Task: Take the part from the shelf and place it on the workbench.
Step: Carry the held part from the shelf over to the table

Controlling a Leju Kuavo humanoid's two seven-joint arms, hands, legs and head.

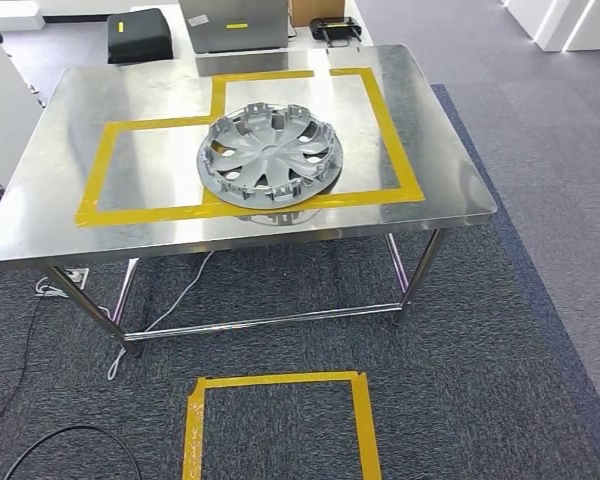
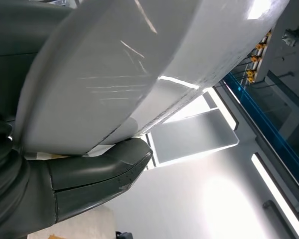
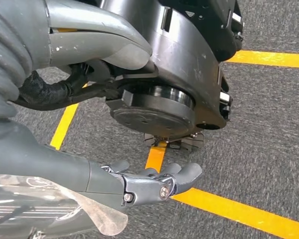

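Note:
A silver-grey wheel cover (image 1: 270,155) lies on the steel workbench (image 1: 448,175), inside the yellow tape outline (image 1: 391,135); its reflection shows in the steel under it. In the left wrist view, a large pale grey, scratched, curved part (image 2: 121,64) lies close to the camera. My left hand (image 2: 99,174) holds it, the thumb pressed against its underside. My right hand (image 3: 140,184) hangs over the carpet with its fingers stretched out. A clear, shiny cover of the hand itself shows on its back side.
A yellow tape square (image 1: 278,380) marks the carpet in front of the workbench. Cables (image 1: 25,350) trail on the floor at the left, by the table legs. A black case (image 1: 138,35) and a grey box (image 1: 233,22) stand behind the table.

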